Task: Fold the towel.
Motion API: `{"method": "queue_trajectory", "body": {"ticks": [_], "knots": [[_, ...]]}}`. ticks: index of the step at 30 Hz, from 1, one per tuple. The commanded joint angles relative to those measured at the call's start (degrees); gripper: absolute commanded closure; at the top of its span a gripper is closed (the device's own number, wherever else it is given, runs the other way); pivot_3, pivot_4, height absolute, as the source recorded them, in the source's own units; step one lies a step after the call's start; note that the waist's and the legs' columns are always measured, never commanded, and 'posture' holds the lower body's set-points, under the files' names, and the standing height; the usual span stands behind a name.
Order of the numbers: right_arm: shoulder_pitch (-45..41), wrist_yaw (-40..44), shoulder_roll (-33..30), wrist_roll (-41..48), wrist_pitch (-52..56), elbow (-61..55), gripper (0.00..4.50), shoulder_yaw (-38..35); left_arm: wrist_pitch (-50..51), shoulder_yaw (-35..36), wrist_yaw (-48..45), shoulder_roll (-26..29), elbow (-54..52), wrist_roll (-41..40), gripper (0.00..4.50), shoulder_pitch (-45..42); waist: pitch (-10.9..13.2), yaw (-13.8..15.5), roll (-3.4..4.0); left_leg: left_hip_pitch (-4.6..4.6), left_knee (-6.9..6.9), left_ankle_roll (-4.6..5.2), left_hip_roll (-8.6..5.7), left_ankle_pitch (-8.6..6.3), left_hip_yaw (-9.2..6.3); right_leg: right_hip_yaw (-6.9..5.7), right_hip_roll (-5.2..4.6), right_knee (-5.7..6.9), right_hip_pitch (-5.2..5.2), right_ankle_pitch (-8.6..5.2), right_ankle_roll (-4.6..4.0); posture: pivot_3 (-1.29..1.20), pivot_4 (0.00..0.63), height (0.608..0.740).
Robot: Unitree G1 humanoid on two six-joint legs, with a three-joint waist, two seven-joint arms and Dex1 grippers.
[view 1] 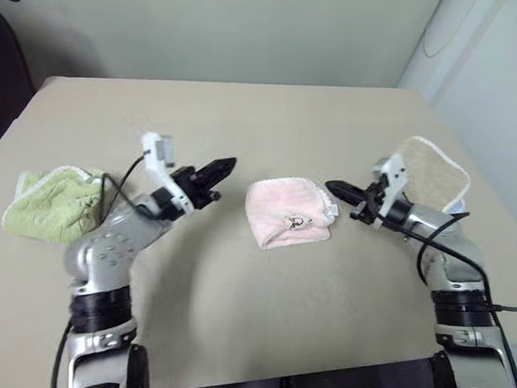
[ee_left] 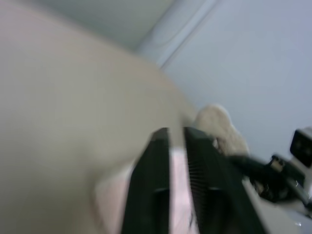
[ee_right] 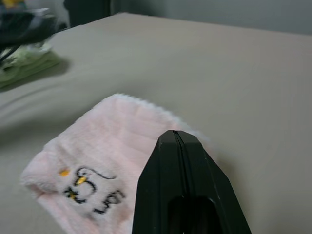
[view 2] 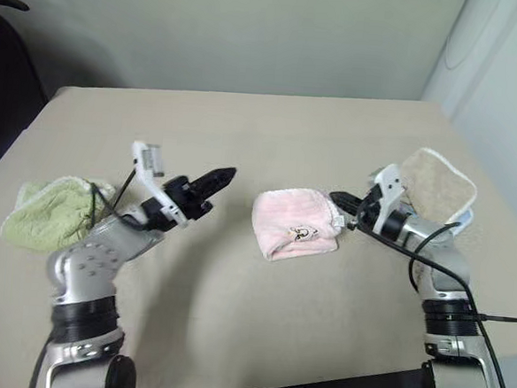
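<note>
Your left gripper [view 1: 228, 166] is pointing level toward the right, fingers [ee_left: 154, 185] standing slightly apart. Your right gripper [view 1: 333, 188] is pointing left, fingers pressed together.

A plain indoor test room, more like a lab than a home: a bare beige surface [view 1: 246, 122] stands against blank pale walls [view 1: 208, 22], a dark chair [view 1: 2, 61] sits at the far left, and cabled robot arms reach over three small towels.
</note>
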Motion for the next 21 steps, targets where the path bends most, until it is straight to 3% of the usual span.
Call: {"method": "queue_trajectory", "body": {"ticks": [1,8,21], "knots": [[-1.8,-0.5,-0.2,0.0,-1.3,0.6,4.50,-0.7,6.6,1.1,4.2,0.7,-1.1,-7.4,2.51,1.3,0.0,0.1,0.00,0.00,0.01,0.00,0.00,0.00,-0.01,0.00,0.00,0.03,-0.01,0.00,0.00,0.00,0.150,0.740],[-2.0,-0.6,0.6,-0.9,-2.6,1.9,4.50,0.7,11.0,-4.2,9.9,-2.0,5.2,-6.4,0.03,0.3,0.0,0.4,0.00,0.02,0.04,0.02,-0.02,0.01,-0.08,-0.03,-0.02,0.05,0.00,0.01,0.01,0.00,0.150,0.740],[0.4,-2.9,2.1,-0.8,-2.2,-1.5,4.50,0.8,6.6,-9.9,8.1,-10.8,23.2,3.5,0.03,-12.3,0.0,0.7,0.00,0.01,0.08,0.02,-0.11,0.02,-0.06,0.01,-0.06,0.04,0.04,0.05,0.09,0.00,0.150,0.740]]}}
